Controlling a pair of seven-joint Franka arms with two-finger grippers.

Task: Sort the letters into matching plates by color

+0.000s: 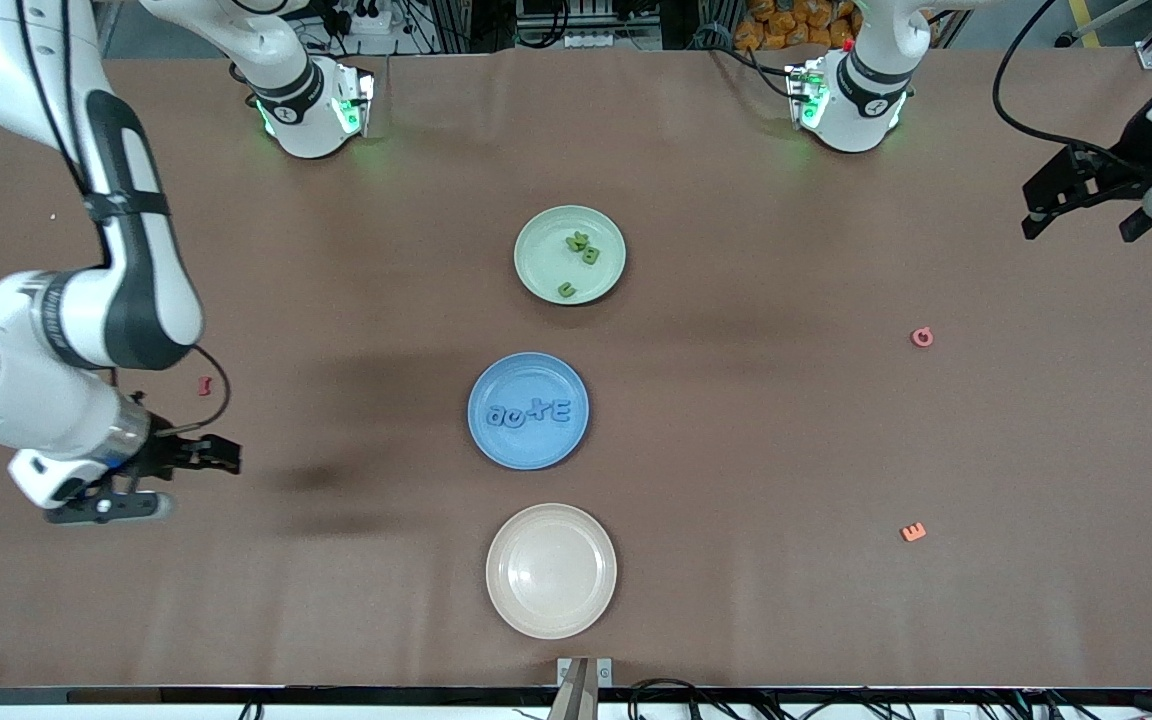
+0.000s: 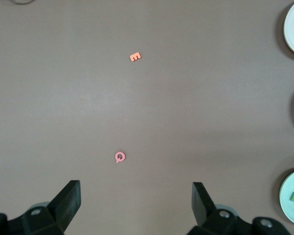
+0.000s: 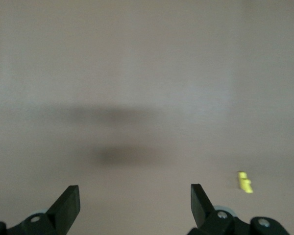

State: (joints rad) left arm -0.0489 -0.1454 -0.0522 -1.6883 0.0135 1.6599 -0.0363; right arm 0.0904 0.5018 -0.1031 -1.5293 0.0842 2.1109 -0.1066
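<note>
Letters of chunky foam concern us here, and neither pincer holds one. Our right gripper (image 1: 191, 480) hangs over bare brown tabletop (image 1: 336, 560) at the right arm's end, its two black fingers (image 3: 66, 205) spread apart with nothing between them. A small red letter (image 1: 203, 386) lies on the table near that arm, and the right wrist view shows a small yellow letter (image 3: 244, 182) lying on the cloth close by.

Our left gripper (image 1: 1086, 215) hangs over the left arm's end of the table, its fingers (image 2: 68, 200) likewise wide apart and empty. Below it on the table we see a pink round letter (image 1: 923, 337), and well apart from that, nearer the front camera, an orange letter E (image 1: 913, 532).

Along the middle of the table stand three round shallow plates in a row. The pale green plate (image 1: 541, 275) is closest to the robots' bases and carries the green letters (image 1: 581, 250), a few small pieces in a loose cluster. The blue plate (image 1: 496, 440) sits next, with the blue letters (image 1: 531, 412) lying in a line across its middle. The beige plate (image 1: 551, 610) is nearest the front camera, with no letter in it.
</note>
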